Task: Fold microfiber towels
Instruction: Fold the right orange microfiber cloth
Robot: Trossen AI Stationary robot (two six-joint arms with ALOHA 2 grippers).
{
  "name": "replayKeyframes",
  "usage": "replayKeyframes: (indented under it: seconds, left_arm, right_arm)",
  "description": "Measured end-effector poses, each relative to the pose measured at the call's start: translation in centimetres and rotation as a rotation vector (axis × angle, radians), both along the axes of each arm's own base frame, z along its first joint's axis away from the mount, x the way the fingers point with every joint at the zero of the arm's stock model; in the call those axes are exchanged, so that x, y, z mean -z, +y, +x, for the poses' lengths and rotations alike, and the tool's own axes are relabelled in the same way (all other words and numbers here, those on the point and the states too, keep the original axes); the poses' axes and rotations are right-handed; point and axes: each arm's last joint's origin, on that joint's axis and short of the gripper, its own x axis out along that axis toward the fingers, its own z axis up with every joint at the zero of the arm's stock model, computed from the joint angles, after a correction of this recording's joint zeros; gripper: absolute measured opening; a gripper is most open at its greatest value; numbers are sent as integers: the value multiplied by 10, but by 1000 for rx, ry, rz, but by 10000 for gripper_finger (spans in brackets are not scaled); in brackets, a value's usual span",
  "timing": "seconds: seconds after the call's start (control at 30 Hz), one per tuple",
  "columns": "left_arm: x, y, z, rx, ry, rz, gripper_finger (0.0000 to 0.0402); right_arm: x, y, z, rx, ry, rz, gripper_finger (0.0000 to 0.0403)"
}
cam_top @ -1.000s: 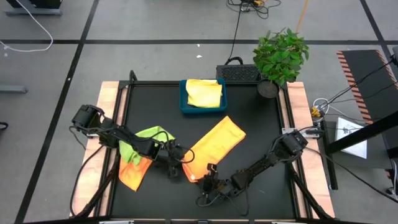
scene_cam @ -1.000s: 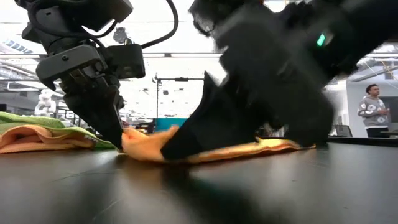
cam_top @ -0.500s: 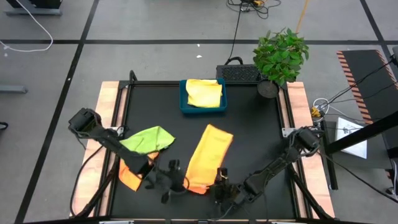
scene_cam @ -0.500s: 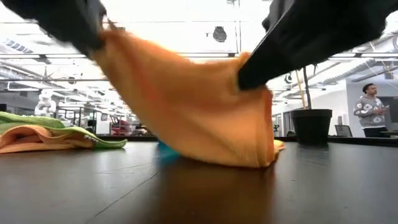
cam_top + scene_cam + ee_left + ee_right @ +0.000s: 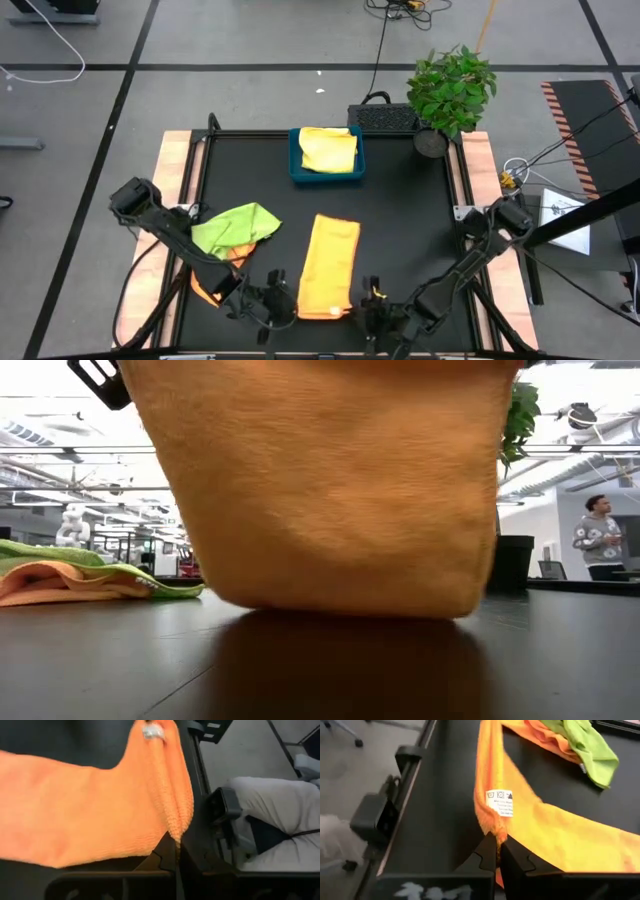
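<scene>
While gripped at both near corners, orange towel [image 5: 330, 266] now squared up on bench [image 5: 410, 230]: long axis running near–far, no longer the diagonal lie of a second ago. Dragged toward near edge since then, near end lifted off the surface, far end flat. Judged: alignment step done, towel ready for next fold, probably near end carried over to far end.

Left gripper [image 5: 282, 300] clenched on near-left corner; right gripper [image 5: 372, 300] clenched on near-right corner.

High view: gives full layout. Green towel [image 5: 236, 224] heaped over another orange one at left, well apart from the work. Yellow towel [image 5: 328, 149] in blue tray [image 5: 294, 160] at far centre. Plant [image 5: 450, 88] at far right corner.

Low view: upper middle filled by hanging orange cloth [image 5: 325, 490], lower edge just clear of or brushing bench; cannot tell which. Heap visible at left, person far right in room.

Left wrist view: doubled edge of towel pinched between fingers [image 5: 167, 857], care label at other corner. Right wrist view: fingers [image 5: 487, 851] shut just below the label [image 5: 501, 803], two layers seen — not readable from above.
</scene>
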Motion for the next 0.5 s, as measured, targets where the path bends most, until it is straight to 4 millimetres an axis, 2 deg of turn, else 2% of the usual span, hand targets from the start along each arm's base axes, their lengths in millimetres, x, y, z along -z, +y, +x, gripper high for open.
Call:
replayKeyframes:
  seconds: [0.17, 0.3, 0.37, 0.5]
  left_arm:
    - [5, -11, 15, 41, 38, 36, 3]
    - [16, -11, 34, 105, 106, 186, 3]
    - [19, -1, 39, 120, 152, 259, 4]
    - [21, 28, 54, 86, 193, 318, 3]
  right_arm:
    - [-1, -11, -11, 29, 42, 3, 0]
    - [18, -29, -21, 1, 36, 67, 0]
    - [28, -43, -27, -9, -13, 126, 0]
    - [38, -73, -54, -42, -155, 245, 0]
